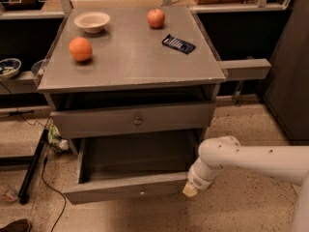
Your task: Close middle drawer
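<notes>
The robot's gripper [190, 190] is low down by the floor, at the end of a fat white arm [256, 160] that comes in from the right. Its small yellowish tip sits right at the right end of the front board of the wide grey wooden middle drawer [111, 191]. It looks like it touches that board, but I cannot tell if the gripper is spread apart or pressed together. The middle drawer is just left of the gripper and is pulled far out, so you can see its dark inside. A tiny knob [142, 193] sits in the middle of its front, a little way left of the gripper. Up and to the left of the gripper is the taller grey drawer front [96, 122] with a bigger round knob [137, 121]. Higher still is the flat grey top of the cabinet [130, 62]. On it, far up from the gripper, are a round orange fruit [80, 49], a red apple [155, 18], a pale little bowl [91, 21] and a dark blue packet [178, 44]. Under the gripper is a speckled stone floor [241, 209]. Far off to the left a black cable [44, 175] lies on the floor
</notes>
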You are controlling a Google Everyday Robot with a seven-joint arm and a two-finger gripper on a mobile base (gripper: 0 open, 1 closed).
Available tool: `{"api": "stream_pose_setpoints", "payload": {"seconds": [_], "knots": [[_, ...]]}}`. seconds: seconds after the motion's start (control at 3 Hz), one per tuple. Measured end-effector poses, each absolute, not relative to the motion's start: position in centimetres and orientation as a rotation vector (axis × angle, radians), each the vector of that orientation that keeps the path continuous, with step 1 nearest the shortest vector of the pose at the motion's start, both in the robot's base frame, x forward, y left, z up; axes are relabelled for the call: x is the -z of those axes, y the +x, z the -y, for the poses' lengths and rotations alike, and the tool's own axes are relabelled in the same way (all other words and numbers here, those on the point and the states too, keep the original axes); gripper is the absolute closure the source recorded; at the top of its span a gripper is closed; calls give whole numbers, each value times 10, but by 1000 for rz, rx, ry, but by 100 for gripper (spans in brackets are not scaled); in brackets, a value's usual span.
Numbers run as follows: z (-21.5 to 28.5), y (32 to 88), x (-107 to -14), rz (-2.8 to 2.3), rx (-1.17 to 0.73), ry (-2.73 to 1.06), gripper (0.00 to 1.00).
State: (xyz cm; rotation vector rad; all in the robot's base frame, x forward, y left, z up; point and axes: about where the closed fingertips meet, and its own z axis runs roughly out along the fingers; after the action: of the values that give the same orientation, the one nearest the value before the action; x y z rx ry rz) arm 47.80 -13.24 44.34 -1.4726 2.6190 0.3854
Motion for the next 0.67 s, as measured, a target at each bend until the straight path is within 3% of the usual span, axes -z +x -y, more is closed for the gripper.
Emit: {"api": "stream_pose_setpoints", "payload": {"seconds": [0.33, 0.67], "knots": [[152, 430, -432, -2655, -500, -1426, 100], [145, 446, -419, -2665, -465, -1418, 100]]}}
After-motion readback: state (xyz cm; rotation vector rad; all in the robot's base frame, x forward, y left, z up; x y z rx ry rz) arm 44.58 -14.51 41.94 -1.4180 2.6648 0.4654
